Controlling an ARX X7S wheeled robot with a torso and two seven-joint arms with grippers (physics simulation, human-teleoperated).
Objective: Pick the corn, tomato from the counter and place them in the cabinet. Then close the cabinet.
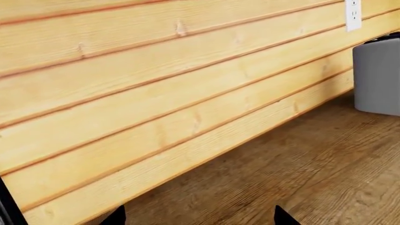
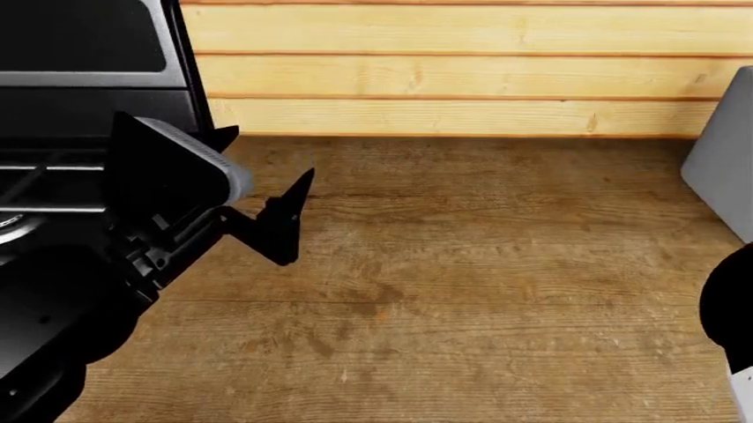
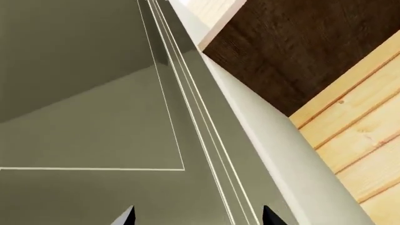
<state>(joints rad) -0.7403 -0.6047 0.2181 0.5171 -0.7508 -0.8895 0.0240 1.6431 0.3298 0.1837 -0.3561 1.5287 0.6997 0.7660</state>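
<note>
The brown wooden table [image 2: 471,291] lies flat below the pale plank wall, and a grey cabinet door [image 3: 93,140] shows.

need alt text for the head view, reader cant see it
The left gripper, black and open, hovers over a bare brown wooden counter near a black stove. A pale plank wall runs behind; a grey object sits at the right edge.

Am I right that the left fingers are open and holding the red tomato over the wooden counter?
Not quite. In the head view the left fingers are open over the counter, but they hold nothing. The left wrist view also shows only bare wood between them, and no tomato appears in any view.
</note>
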